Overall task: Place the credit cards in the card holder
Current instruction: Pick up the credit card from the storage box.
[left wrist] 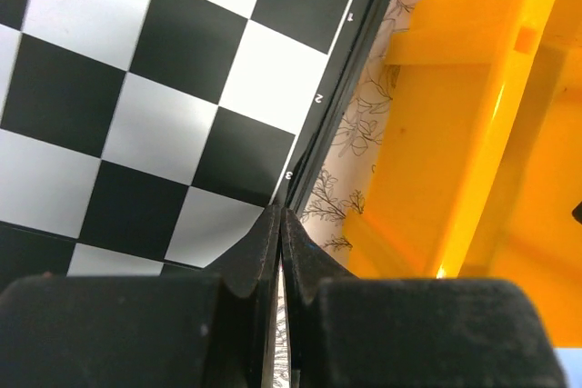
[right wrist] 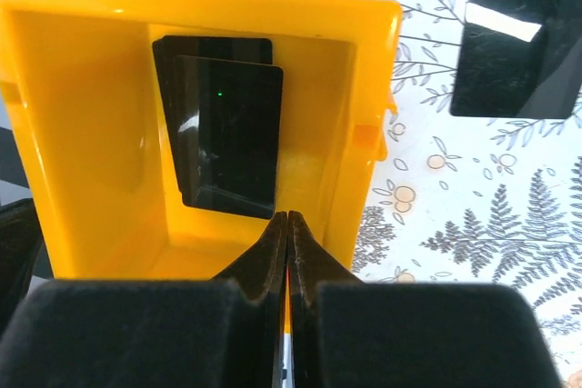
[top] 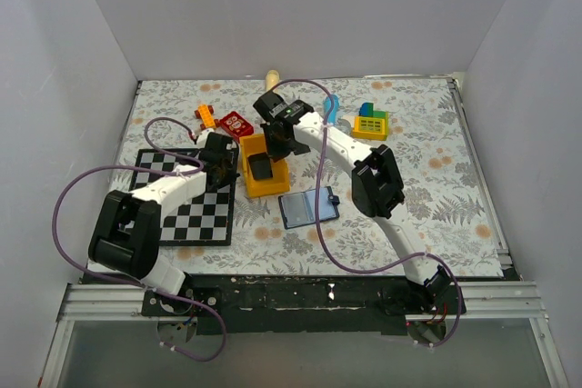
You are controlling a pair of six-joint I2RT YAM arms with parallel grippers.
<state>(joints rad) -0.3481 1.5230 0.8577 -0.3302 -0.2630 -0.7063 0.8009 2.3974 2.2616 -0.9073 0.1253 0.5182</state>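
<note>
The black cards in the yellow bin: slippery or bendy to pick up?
Probably slippery: the cards look glossy. Likely light and fairly stiff, being thin and flat. They lie overlapped in the yellow bin, so one may drag the other.

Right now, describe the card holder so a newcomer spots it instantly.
Find the yellow bin mid-table, beside the checkerboard. Just off its near right corner, toward the arm bases, lies the card holder, opened flat. It is the only glossy blue-grey rectangle with a dark rim.

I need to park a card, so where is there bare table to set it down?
Free: the right side, between the right arm and the wall. Crowded: around the yellow bin, chessboard and card holder.
</note>
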